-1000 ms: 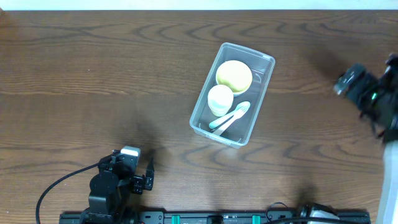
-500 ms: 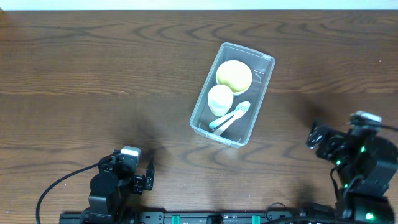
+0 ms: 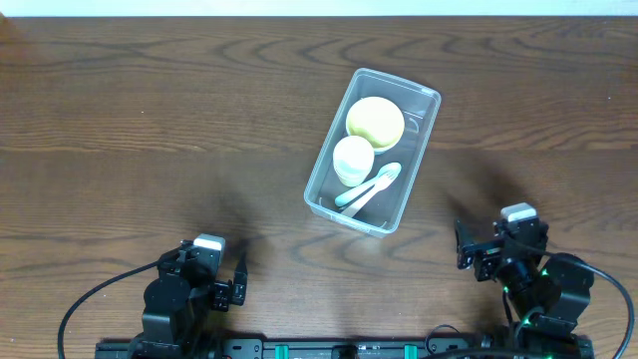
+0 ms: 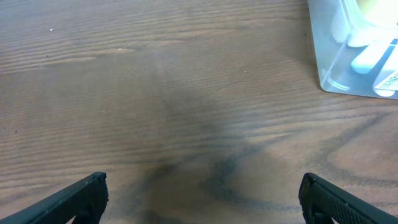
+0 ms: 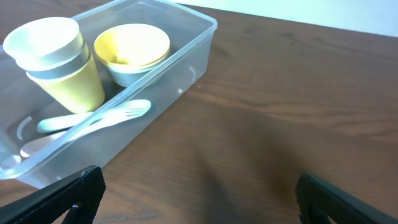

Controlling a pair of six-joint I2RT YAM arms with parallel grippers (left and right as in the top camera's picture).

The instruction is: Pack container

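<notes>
Left wrist view: left gripper (image 4: pixel 205 202) jaws wide apart, empty, low over table (image 4: pixel 155 93) at near edge. Right gripper (image 5: pixel 199 199) same, near right, facing container (image 3: pixel 411 160). Container sits mid-table, right of centre, w/ cup (image 3: pixel 353 160), yellow bowl (image 3: pixel 375 120), spoon (image 5: pixel 53 126) + fork (image 5: pixel 134 111) inside. Est. light, thin clear plastic: walls flex, slick, contents loose. Pinch rim on a long side, keep level.

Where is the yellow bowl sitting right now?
Seen from overhead, slightly right of centre, the yellow bowl sits inside the clear container at its far end, with the white cup right beside it.
</notes>
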